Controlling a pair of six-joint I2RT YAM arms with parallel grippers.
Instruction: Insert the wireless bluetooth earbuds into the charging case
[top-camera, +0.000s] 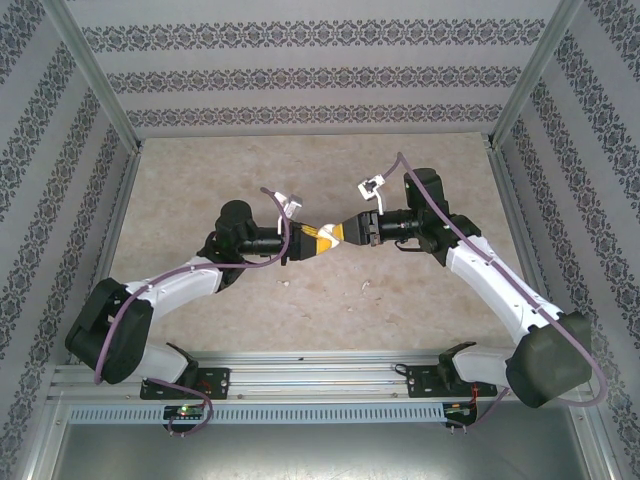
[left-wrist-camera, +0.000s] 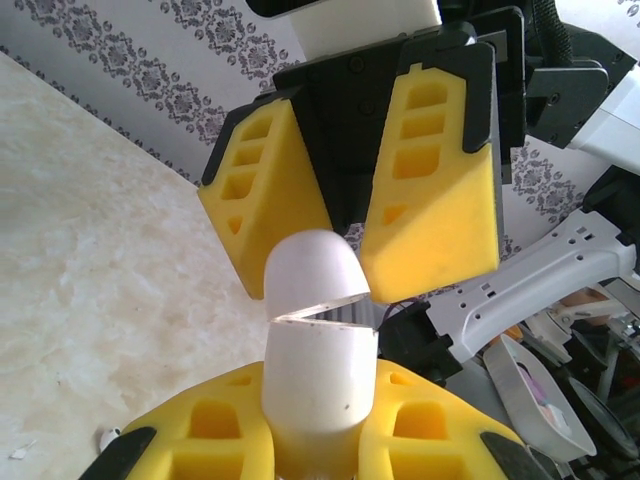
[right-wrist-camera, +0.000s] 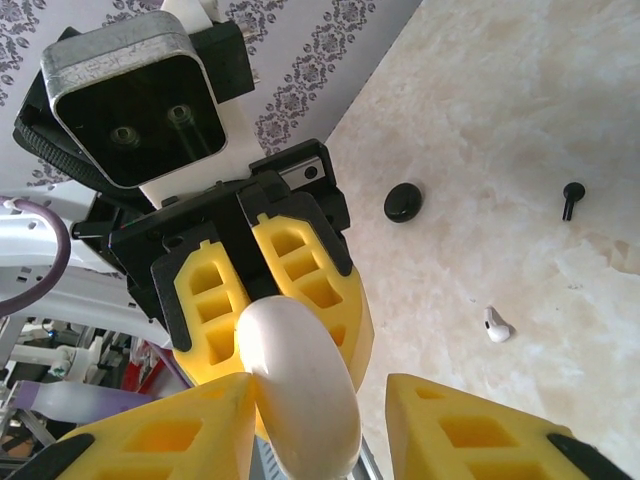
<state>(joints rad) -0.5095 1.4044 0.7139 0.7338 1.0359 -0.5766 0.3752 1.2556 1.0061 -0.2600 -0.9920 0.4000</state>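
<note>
**A:** Left wrist view, item one: charging case (left-wrist-camera: 318, 375), white, egg-shaped, clenched at its lower half between the yellow fingers (left-wrist-camera: 200, 440) of the left gripper (left-wrist-camera: 320, 400). Its lid (left-wrist-camera: 312, 265) was cracked open by a thin seam. Right gripper (left-wrist-camera: 340, 262)?

**B:** Jaws stood apart on either side of the lid, clamping nothing. Item two: earbuds on the table (right-wrist-camera: 520, 110), well apart from the case: white bud (right-wrist-camera: 497, 325), rounded black bud (right-wrist-camera: 402, 202), black stemmed bud (right-wrist-camera: 571, 197).

**A:** Hazards?

**B:** Judged likely: the lid dropping shut, since nothing held it; the smooth case twisting in the grip if pushed off-centre; tiny buds skittering when pinched.

**A:** Room?

**B:** Both grippers met above mid-table. Open surface lay all round, with frame posts (top-camera: 95, 75) and walls (top-camera: 300, 70) well apart from them.
</note>
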